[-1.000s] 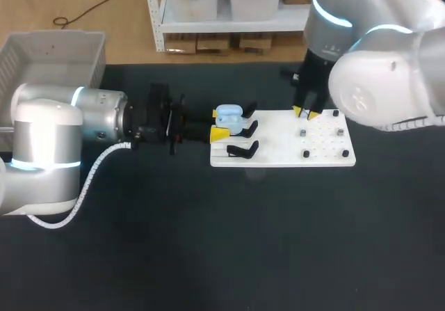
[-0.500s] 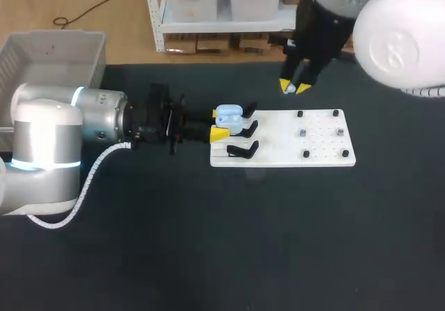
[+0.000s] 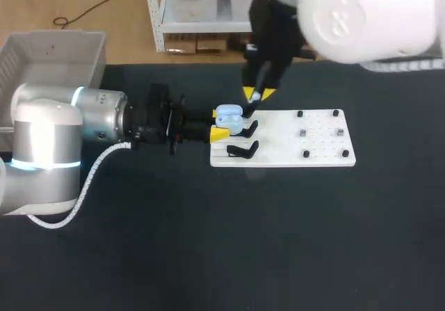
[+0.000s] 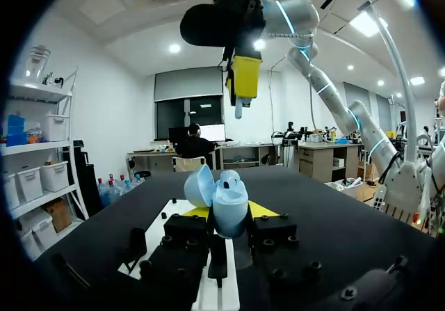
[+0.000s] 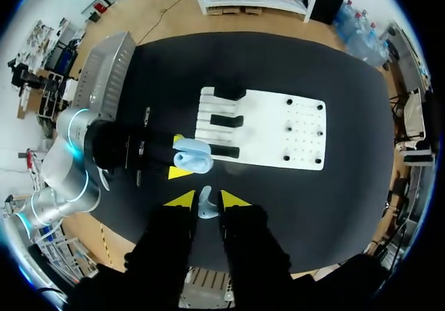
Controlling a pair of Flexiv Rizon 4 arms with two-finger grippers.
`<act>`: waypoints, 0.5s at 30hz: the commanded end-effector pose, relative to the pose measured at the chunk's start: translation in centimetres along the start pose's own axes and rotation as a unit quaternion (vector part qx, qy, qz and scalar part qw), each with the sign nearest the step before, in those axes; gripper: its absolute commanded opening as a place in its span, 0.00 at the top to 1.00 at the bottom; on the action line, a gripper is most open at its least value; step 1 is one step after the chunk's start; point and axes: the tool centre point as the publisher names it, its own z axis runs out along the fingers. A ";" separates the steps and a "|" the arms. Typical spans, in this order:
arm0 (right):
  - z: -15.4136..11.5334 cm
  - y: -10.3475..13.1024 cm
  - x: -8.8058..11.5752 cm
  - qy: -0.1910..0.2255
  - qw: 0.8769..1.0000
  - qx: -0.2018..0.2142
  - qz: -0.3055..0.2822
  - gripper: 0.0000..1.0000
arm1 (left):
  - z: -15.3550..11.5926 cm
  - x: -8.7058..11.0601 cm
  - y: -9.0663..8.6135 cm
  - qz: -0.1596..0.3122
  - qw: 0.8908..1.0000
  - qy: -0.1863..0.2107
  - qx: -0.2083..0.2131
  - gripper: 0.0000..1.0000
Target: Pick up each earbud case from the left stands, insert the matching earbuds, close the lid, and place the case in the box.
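Observation:
A light blue earbud case [image 3: 229, 119] with its lid open sits at the left end of the white board [image 3: 320, 147], and my left gripper [image 3: 220, 124] is shut on it from the side. In the left wrist view the case [image 4: 230, 203] stands upright between the yellow tips, lid [image 4: 198, 186] tipped back. My right gripper [image 3: 256, 94] hangs just above and behind the case, shut on a small pale earbud [image 5: 204, 204]. The left wrist view shows that gripper [image 4: 240, 81] overhead, the earbud [image 4: 238, 106] poking out below its tips.
Black stands [image 3: 242, 149] line the board's left edge, one free beside the case. Small pegs [image 3: 304, 133] dot the board's right half. A grey box [image 3: 52, 53] stands at the table's far left corner.
My right arm has lifted from the board's peg area and swung left with the earbud, ending over the open case. The left arm and case have not moved.

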 end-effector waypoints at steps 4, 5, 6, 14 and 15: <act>1.5 2.2 -0.4 0.035 0.999 0.013 -0.024 1.00 | 0.0 0.0 -0.2 0.001 1.000 0.000 -0.002 1.00; 1.7 2.4 -0.3 0.037 0.999 0.014 -0.029 1.00 | 0.0 0.0 -0.2 0.001 1.000 0.000 -0.002 1.00; 1.8 2.6 -0.2 0.038 0.999 0.016 -0.033 1.00 | 0.0 0.0 -0.2 0.001 1.000 0.000 -0.002 1.00; 2.7 3.2 0.3 0.033 0.998 0.021 -0.047 1.00 | 0.0 0.0 -0.2 0.001 1.000 0.000 -0.002 1.00; 2.7 3.2 0.3 0.033 0.998 0.021 -0.047 1.00 | 0.0 0.0 -0.2 0.001 1.000 0.000 -0.002 1.00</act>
